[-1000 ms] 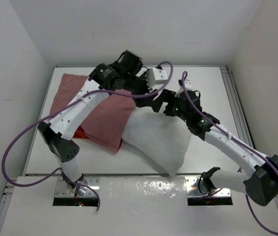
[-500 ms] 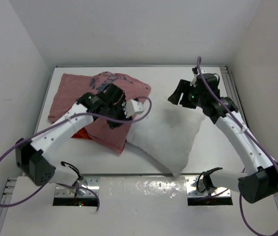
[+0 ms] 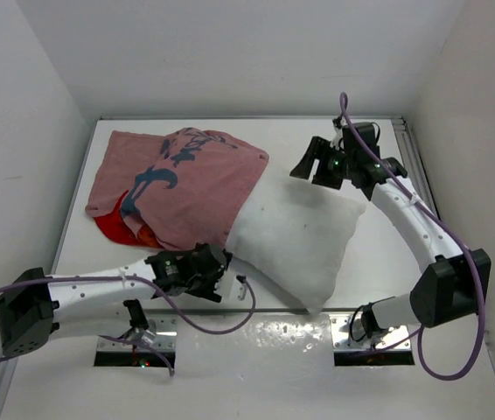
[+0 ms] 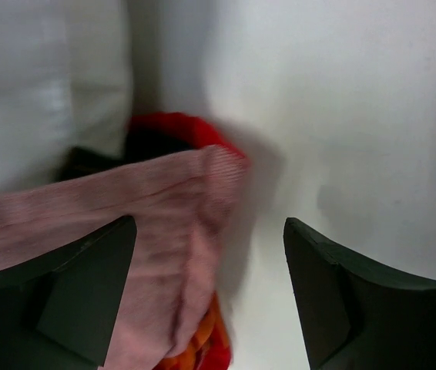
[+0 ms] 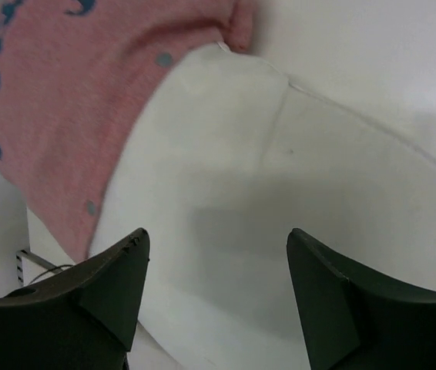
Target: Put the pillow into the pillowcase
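Left gripper [image 4: 210, 231]: jaws wide apart, holding nothing, positioned low beside a pink fold of the pillowcase [image 3: 186, 179]. Right gripper [image 5: 218, 235]: jaws wide apart, empty, hovering above the far end of the pillow [image 3: 296, 236]. The pillow lies on the table [image 3: 379, 258], mostly exposed, with its left end overlapped by the pillowcase.

The pillowcase [image 3: 182, 184] and pillow [image 3: 296, 236] overlap and cover the left and middle of the desk [image 3: 383, 258]. Bare desk lies open down the right side and along the far edge. The left arm [image 3: 99, 284] crosses the narrow near strip.
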Tool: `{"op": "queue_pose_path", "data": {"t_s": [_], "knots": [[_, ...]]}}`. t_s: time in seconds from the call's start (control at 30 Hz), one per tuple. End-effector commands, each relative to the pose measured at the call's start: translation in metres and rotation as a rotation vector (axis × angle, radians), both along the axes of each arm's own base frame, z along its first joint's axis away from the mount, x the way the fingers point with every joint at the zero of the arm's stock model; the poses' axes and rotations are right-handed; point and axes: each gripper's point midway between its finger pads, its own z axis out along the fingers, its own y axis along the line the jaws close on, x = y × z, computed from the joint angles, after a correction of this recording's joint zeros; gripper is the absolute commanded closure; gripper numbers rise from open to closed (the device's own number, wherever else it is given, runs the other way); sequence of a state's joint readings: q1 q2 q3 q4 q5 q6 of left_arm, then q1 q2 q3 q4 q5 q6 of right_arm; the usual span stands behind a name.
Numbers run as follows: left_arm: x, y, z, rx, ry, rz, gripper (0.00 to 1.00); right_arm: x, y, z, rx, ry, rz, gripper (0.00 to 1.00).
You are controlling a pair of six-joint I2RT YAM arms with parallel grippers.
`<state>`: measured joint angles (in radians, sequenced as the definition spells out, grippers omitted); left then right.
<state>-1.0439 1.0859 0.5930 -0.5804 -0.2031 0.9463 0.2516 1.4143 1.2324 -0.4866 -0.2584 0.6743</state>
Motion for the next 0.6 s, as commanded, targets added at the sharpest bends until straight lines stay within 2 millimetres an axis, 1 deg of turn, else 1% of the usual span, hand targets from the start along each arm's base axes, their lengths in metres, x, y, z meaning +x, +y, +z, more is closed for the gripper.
{"op": "queue_pose_path", "data": {"t_s": [0.0, 0.03, 0.07, 0.1, 0.13, 0.17, 0.2, 0.23, 0.27, 0.33, 0.37, 0.4, 0.47, 0.5, 0.57], "knots": [[0.012, -0.016, 0.005, -0.13, -0.17, 0.008, 0.24, -0.006, 0.003, 0.002, 0.033, -0.028, 0.002, 0.3], [0.01, -0.012, 0.0, -0.131, -0.18, 0.009, 0.24, -0.007, 0.0, -0.003, 0.023, -0.02, -0.003, 0.3], [0.011, -0.014, 0.001, -0.167, -0.206, 0.005, 0.24, -0.007, -0.001, -0.007, 0.016, -0.016, -0.005, 0.3], [0.01, -0.005, -0.011, -0.148, -0.218, 0.011, 0.24, -0.007, 0.0, -0.009, 0.014, -0.011, 0.0, 0.3], [0.011, -0.002, -0.015, -0.145, -0.231, 0.011, 0.23, -0.006, -0.001, -0.012, 0.011, -0.005, -0.002, 0.3], [0.014, -0.005, -0.016, -0.164, -0.258, 0.016, 0.23, -0.004, 0.0, -0.013, 0.009, -0.006, 0.002, 0.3], [0.016, 0.003, -0.027, -0.117, -0.273, 0.021, 0.23, -0.002, 0.001, -0.012, 0.014, -0.01, 0.007, 0.3], [0.019, 0.004, -0.03, -0.105, -0.288, 0.028, 0.23, -0.001, 0.0, -0.013, 0.012, -0.009, 0.006, 0.3], [0.027, -0.005, -0.022, -0.157, -0.33, 0.049, 0.23, 0.001, 0.002, -0.017, 0.016, -0.001, 0.014, 0.3], [0.038, -0.01, -0.02, -0.162, -0.353, 0.08, 0.26, 0.003, 0.003, -0.02, 0.023, 0.006, 0.019, 0.29], [0.043, -0.013, -0.016, -0.192, -0.358, 0.109, 0.28, 0.005, 0.003, -0.027, 0.027, 0.028, 0.026, 0.29], [0.044, -0.018, -0.016, -0.205, -0.344, 0.11, 0.3, 0.006, 0.002, -0.03, 0.03, 0.04, 0.026, 0.28], [0.044, -0.02, -0.02, -0.206, -0.325, 0.108, 0.37, 0.009, -0.001, -0.035, 0.028, 0.068, 0.027, 0.27], [0.043, -0.022, -0.021, -0.215, -0.318, 0.101, 0.49, 0.011, -0.003, -0.039, 0.022, 0.092, 0.024, 0.27], [0.045, -0.024, -0.021, -0.244, -0.326, 0.104, 0.67, 0.014, -0.009, -0.042, 0.014, 0.101, 0.019, 0.26]]}}
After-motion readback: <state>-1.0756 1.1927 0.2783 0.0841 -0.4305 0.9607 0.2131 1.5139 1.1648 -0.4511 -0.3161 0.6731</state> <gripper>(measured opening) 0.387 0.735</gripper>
